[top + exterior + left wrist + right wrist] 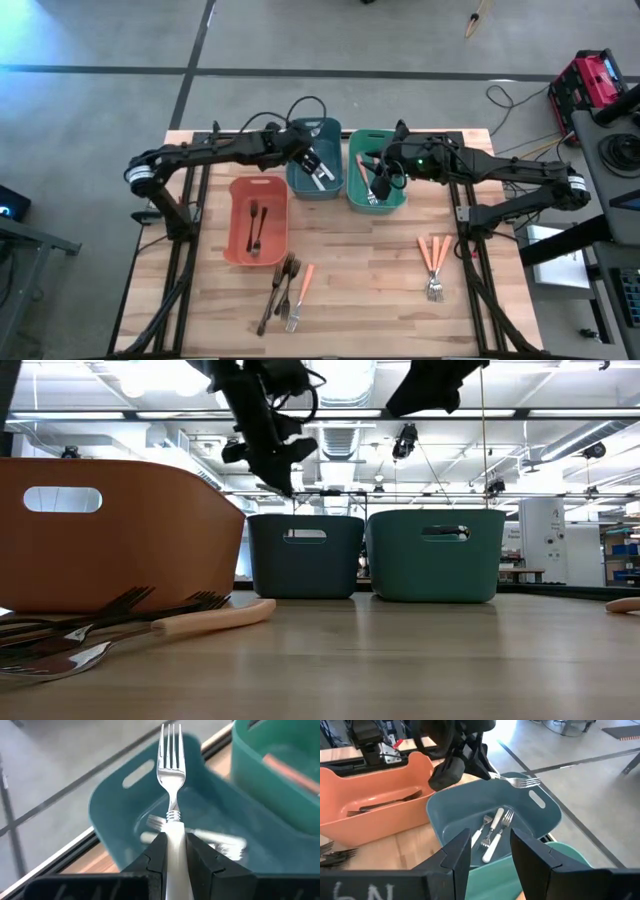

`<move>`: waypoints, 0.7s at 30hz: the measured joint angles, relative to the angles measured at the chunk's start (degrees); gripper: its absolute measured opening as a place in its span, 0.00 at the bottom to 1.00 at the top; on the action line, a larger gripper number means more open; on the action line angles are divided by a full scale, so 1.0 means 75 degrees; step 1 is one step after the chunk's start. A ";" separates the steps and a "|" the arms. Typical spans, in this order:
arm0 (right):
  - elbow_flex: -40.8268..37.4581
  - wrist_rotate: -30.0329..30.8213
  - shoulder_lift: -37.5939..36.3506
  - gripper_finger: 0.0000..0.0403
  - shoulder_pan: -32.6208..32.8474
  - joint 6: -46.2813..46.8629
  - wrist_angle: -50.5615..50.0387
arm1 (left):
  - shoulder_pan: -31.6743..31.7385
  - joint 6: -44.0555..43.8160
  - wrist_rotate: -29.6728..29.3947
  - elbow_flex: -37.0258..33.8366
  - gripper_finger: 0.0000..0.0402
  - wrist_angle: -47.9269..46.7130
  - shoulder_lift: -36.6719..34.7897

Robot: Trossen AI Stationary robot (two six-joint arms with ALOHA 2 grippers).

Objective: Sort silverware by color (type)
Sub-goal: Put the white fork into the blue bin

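The room is bright and evenly lit from ceiling strip lights [330,375], which flare white in my low view. Shadows on my table [360,270] are soft and faint. In my left wrist view the fork [171,775] I hold gleams sharp, while the blue bin [115,815] and the forks lying in it blur. My near forks [90,625] in the low view look soft.

Salmon bin [240,205], blue bin [300,186], green bin [358,200]. Bronze-brown forks [255,225] in salmon bin. Orange-handled forks [435,255] at lower right. Light wood bench [370,300]. Dark arms.
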 joint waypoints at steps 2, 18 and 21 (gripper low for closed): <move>0.0000 0.0003 0.0000 0.32 0.0000 0.0001 -0.0049 | 0.0023 0.0057 0.0001 0.0330 0.08 -0.0462 0.0259; 0.0000 -0.0003 -0.0005 0.32 0.0003 -0.0007 -0.0314 | 0.0039 -0.0732 0.0046 0.1050 0.08 -0.1154 0.1264; 0.0000 -0.0008 -0.0006 0.32 0.0003 -0.0109 -0.0314 | 0.0025 -0.0885 0.0065 0.1050 0.08 -0.1145 0.1463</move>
